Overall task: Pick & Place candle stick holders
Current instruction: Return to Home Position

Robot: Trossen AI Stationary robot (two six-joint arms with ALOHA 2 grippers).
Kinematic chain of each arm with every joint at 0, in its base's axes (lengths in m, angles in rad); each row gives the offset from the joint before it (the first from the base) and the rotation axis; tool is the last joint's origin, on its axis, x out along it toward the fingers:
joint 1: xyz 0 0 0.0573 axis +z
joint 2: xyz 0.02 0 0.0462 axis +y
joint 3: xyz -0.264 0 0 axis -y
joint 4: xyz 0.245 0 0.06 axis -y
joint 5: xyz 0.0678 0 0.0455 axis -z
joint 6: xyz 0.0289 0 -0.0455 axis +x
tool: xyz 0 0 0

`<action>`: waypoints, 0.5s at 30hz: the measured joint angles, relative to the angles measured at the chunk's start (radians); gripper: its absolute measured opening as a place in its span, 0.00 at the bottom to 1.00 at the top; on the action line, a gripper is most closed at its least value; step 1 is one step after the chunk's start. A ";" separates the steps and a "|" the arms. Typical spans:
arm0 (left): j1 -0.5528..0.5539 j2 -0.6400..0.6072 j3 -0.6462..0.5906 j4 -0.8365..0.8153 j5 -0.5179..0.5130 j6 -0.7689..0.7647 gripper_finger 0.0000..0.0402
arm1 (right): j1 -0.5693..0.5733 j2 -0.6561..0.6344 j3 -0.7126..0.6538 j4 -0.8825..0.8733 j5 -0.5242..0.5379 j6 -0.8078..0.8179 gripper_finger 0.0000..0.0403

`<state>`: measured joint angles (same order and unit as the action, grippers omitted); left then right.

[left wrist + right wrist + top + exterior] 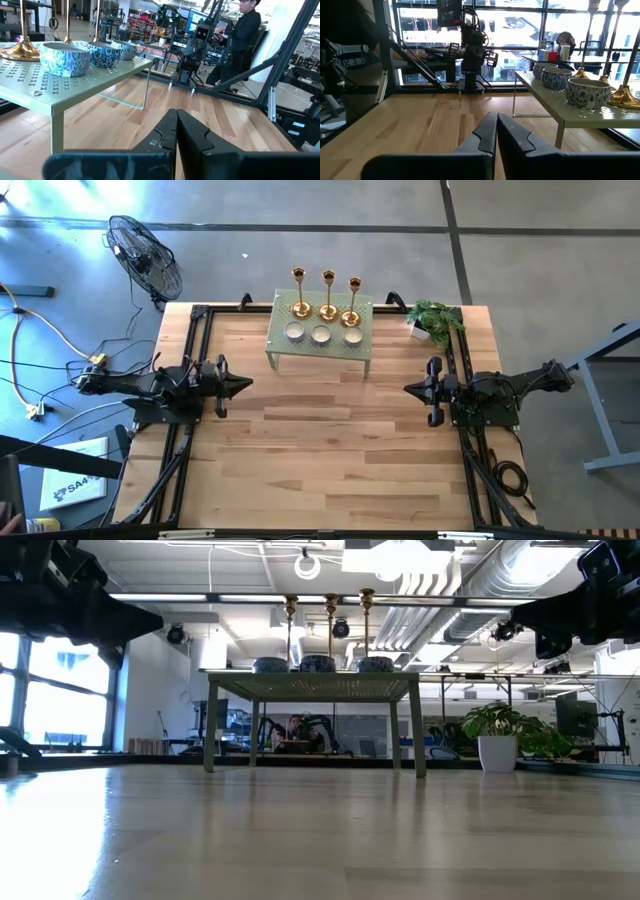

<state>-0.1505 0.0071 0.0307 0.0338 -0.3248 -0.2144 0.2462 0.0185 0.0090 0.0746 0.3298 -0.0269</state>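
Note:
Three gold candle stick holders stand upright on their round bases in a row on a small pale green perforated stand at the table's far middle; their stems show in the low view. My left gripper is shut and empty at the table's left, well clear of the stand. My right gripper is shut and empty at the table's right. The fingers also show closed together in the left wrist view and the right wrist view.
Three blue-and-white patterned bowls sit on the stand in front of the candlesticks. A potted green plant stands at the far right corner. A fan stands on the floor beyond the table's left. A person is behind the table.

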 joint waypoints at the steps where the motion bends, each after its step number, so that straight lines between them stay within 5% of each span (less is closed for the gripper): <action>1: 0.000 0.000 0.000 0.000 0.000 0.000 0.00 | 0.000 0.000 0.000 0.000 0.000 0.000 0.02; 15: 0.000 0.000 0.000 -0.003 0.000 0.000 0.00 | 0.000 0.000 0.000 0.000 0.000 0.000 0.01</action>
<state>-0.1505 0.0071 0.0307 0.0303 -0.3248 -0.2146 0.2462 0.0185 0.0090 0.0750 0.3298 -0.0269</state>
